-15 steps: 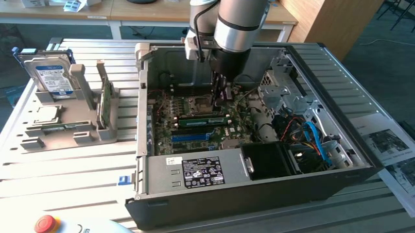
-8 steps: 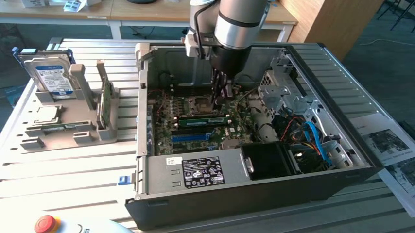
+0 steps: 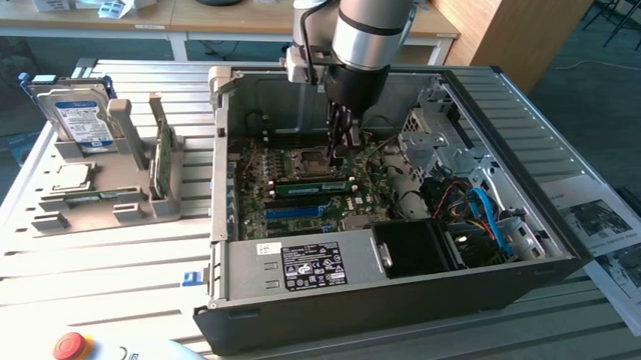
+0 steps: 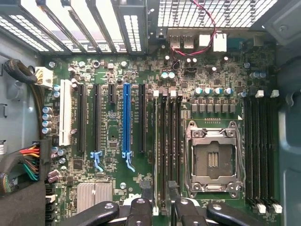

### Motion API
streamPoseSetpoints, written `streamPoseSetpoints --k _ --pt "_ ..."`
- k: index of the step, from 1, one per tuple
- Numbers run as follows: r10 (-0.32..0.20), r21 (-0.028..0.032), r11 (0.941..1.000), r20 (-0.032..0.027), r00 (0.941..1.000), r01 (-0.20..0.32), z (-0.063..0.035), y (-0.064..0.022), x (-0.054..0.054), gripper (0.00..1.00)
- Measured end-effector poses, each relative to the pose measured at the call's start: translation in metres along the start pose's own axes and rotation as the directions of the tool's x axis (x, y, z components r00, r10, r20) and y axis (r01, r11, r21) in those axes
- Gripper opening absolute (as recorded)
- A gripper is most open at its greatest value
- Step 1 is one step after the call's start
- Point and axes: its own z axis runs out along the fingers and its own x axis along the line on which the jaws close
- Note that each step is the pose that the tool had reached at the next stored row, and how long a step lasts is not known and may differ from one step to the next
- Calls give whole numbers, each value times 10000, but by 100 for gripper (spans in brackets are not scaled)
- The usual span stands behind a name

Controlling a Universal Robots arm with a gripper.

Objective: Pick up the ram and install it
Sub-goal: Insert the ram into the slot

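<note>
Two risks. The end effector is part open, holding nothing, its fingers straddling the ram. The ram stands in a slot just beside the CPU socket inside the case. You can't tell whether its latches closed; half-seated, it could tip. Drift sideways and a finger knocks it.
</note>
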Motion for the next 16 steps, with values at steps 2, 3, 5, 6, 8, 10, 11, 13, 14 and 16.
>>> streamPoseSetpoints --k 2,3,5,6,8,10,11,13,14,16 --pt "0 0 10000 0 10000 0 -16 1 0 26" --pt "0 0 10000 -2 10000 0 -24 1 0 26" --pt "0 0 10000 -3 10000 0 -42 2 0 26" --pt "0 1 10000 -4 10000 0 -52 2 0 26" --pt "0 1 10000 -6 10000 0 -77 3 1 26" --pt "0 1 10000 -11 10000 0 -110 5 1 26" --pt "-1 0 10000 -16 10000 1 -129 5 1 26" --pt "0 1 10000 -22 10000 0 -167 7 1 26" --pt "0 1 10000 -24 10000 0 -186 8 1 26" --pt "0 1 10000 -29 10000 0 -222 10 1 26"
